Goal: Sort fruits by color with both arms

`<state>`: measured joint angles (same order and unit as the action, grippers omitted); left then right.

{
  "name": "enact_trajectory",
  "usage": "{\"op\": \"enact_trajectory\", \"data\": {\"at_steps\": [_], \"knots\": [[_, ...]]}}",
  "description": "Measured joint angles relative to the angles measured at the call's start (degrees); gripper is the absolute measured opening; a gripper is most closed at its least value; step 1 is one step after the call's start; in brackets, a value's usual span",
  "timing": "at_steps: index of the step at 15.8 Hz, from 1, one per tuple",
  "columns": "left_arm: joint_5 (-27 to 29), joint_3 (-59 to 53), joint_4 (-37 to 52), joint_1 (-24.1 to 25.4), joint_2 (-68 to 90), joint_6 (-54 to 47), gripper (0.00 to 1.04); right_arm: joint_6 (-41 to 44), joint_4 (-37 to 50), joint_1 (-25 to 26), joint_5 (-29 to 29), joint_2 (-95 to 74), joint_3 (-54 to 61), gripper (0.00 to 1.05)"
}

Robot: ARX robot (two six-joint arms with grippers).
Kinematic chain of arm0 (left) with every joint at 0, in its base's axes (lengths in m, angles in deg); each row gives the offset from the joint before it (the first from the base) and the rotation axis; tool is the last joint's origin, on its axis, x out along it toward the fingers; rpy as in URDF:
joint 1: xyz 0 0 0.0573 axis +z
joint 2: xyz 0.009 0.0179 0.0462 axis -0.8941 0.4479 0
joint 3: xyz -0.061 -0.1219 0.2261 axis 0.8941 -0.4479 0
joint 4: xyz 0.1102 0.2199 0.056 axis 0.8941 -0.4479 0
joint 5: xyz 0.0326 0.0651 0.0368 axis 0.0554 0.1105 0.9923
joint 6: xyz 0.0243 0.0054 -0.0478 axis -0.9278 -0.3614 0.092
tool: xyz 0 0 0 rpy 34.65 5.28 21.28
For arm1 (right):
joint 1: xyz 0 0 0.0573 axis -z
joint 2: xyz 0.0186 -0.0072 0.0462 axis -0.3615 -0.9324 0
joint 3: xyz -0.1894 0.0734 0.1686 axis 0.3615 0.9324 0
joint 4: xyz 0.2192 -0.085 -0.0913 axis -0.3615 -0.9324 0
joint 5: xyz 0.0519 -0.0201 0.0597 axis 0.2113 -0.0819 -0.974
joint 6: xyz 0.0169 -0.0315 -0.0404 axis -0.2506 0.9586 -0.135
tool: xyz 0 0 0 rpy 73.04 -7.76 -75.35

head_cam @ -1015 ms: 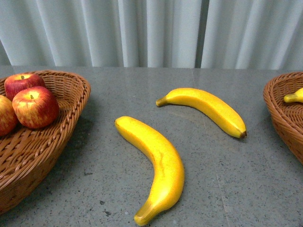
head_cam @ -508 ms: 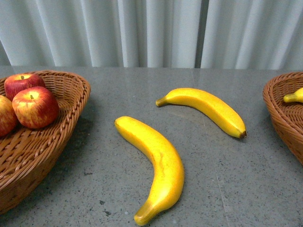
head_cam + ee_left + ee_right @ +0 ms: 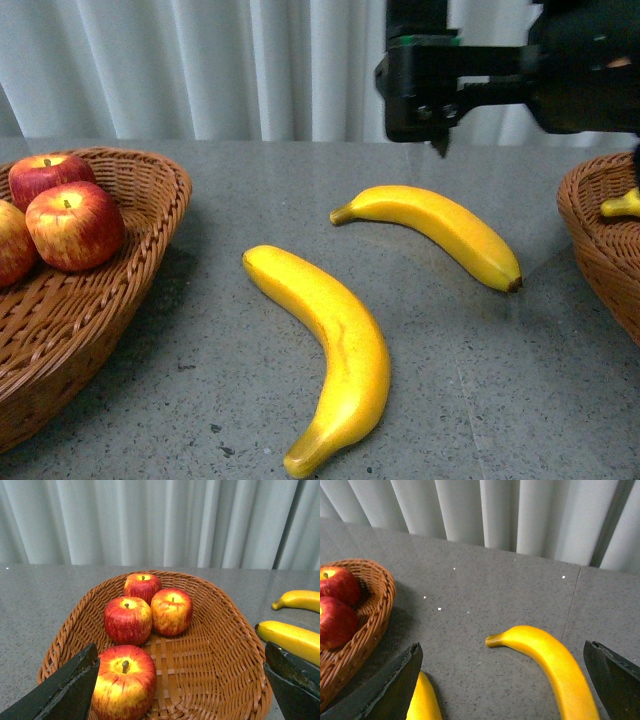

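Behind everything hangs a pale pleated curtain [image 3: 200, 60]. Below my right pincer [image 3: 501, 647] spreads the grey speckled table [image 3: 250, 190], flat and hard. A wicker left basket [image 3: 150, 200] sits well off to that pincer's left and a right basket [image 3: 590, 235] close on its right, with a third banana [image 3: 622, 205] showing over the rim. The right arm [image 3: 560, 70] juts in high from the right, above the table. What matters to me is the far banana [image 3: 440, 230]. It lies on the table beneath and just ahead of the right pincer, framed between its two jaws, which stand wide apart with nothing in them. Its long axis runs slantwise, stem off to the pincer's left and dark tip nearer the robot's body on the right, so I judge the wrist will want a turn before closing across the middle. The near banana [image 3: 330, 350] lies further left and closer to the body, apart from the first. The right arm is plainly the nearer one to the far banana. My left pincer [image 3: 181, 650], jaws likewise spread and empty, hovers over the left basket, where four apples [image 3: 128, 620] rest.
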<state>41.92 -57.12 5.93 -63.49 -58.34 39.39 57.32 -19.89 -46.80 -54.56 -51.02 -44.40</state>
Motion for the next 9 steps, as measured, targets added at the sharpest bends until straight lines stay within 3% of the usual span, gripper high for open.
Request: {"op": "enact_trajectory", "data": {"at_steps": [5,9], "knots": [[-0.02,0.00,0.00,0.00,0.00,0.00,0.98,0.66,-17.75,-7.78,1.40,-6.47,-8.94,0.98],[0.00,0.00,0.00,0.00,0.00,0.00,0.98,1.33,-22.40,-8.13,2.54,-10.54,-9.05,0.98]]}}
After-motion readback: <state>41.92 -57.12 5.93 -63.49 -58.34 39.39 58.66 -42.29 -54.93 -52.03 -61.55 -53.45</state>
